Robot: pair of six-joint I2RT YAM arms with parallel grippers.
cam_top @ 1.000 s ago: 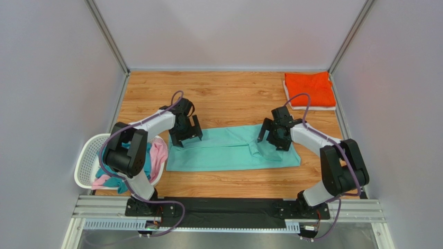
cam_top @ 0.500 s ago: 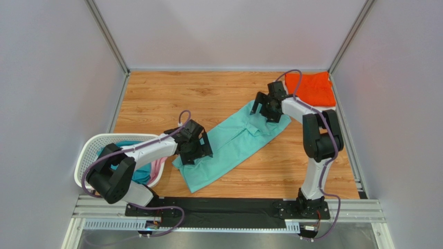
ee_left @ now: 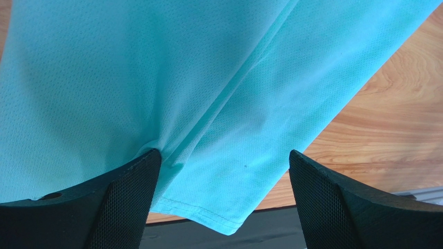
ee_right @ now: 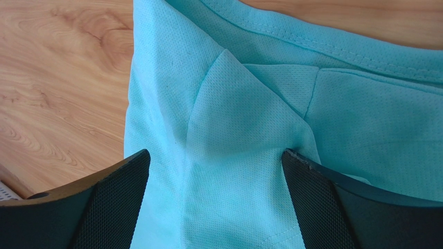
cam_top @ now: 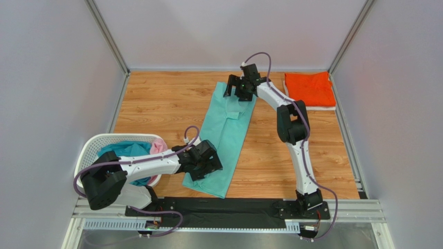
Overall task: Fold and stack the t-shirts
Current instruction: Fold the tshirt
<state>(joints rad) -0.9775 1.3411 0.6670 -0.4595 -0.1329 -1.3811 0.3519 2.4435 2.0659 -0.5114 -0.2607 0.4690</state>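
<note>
A mint-teal mesh-knit t-shirt [cam_top: 229, 129] is lying stretched across the wooden table [cam_top: 156, 98], from near edge to far. The left gripper [ee_left: 223, 153] and right gripper [ee_right: 214, 153], both spread wide, are apparently pinning opposite ends. Together they are turning the partly folded shirt on the table.
</note>
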